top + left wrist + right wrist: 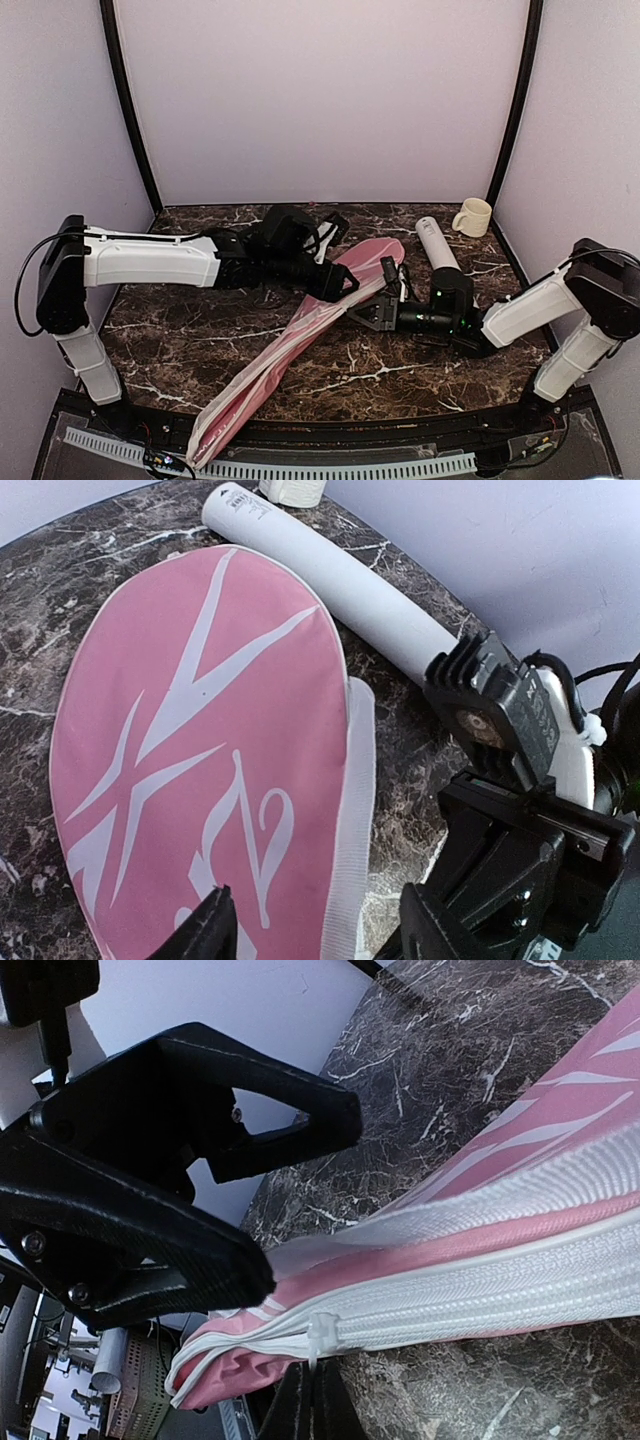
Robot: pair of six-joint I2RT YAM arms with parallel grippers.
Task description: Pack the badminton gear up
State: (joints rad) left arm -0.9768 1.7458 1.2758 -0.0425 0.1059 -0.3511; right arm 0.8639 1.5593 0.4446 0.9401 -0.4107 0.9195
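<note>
Pink lettered racquet cover (pixel 300 340) is lying slantwise across the marble table (pixel 200 340). The white tube (pixel 437 245) is resting just beside the cover's rounded head, and the cream mug (pixel 472 216) is standing farther from the cover, past the tube. Left gripper (pixel 315 915) is hovering over the cover's head, jaws standing wide, holding nothing. Right gripper (pixel 308 1405) is pinching the white zip pull (pixel 318 1338) on the cover's zipped edge, fingers closed tight.
</note>
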